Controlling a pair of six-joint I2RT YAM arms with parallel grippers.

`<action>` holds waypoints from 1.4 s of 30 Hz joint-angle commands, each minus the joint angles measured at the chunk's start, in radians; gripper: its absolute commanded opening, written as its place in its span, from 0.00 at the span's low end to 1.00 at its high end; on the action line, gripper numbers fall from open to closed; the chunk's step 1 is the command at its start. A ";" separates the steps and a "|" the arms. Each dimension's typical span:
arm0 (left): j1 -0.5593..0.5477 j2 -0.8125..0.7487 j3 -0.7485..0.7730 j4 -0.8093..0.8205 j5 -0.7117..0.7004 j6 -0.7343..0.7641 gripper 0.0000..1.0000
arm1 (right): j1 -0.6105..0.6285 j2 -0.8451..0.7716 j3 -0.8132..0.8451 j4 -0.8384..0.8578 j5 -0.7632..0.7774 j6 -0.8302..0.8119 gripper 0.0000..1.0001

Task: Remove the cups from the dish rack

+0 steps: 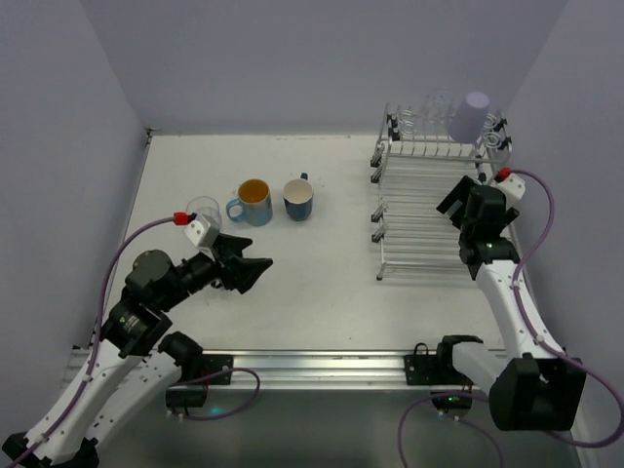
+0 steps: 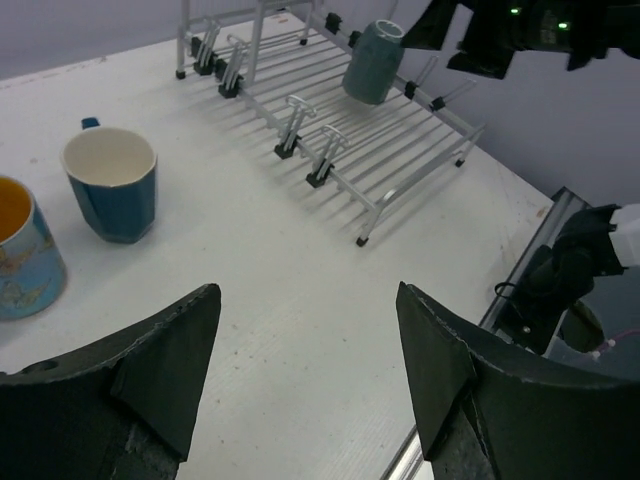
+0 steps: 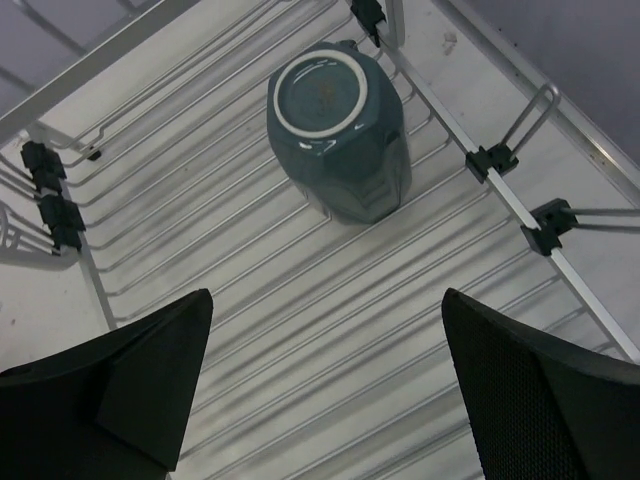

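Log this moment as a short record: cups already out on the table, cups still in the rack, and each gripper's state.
on table: clear glass, blue mug with orange inside, dark blue mug with white inside
still in dish rack: lavender tumbler, clear glasses at far end, upturned teal cup
left gripper: open, holding nothing
right gripper: open, over the rack bars near the teal cup

Dish rack [image 1: 419, 210] along desk's right edge, up to the far right corner. Inverted mug [image 3: 338, 135] on its bars, tumbler [image 1: 470, 115] at its far end. Mid-desk: left mug [image 1: 253, 203] beside right mug [image 1: 298, 198]; glass [image 1: 204, 208] just left of them.
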 commanded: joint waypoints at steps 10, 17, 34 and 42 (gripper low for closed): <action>-0.153 -0.043 0.026 0.021 0.000 0.077 0.75 | -0.071 0.297 0.097 0.416 0.025 -0.262 0.99; -0.182 -0.041 0.027 0.018 -0.006 0.079 0.75 | -0.077 0.406 0.130 0.453 -0.012 -0.318 0.99; -0.180 -0.003 0.029 0.013 -0.029 0.083 0.75 | -0.079 0.586 0.247 0.391 0.100 -0.339 0.88; -0.179 -0.001 0.029 0.015 -0.040 0.083 0.75 | -0.079 0.560 0.223 0.321 0.074 -0.304 0.73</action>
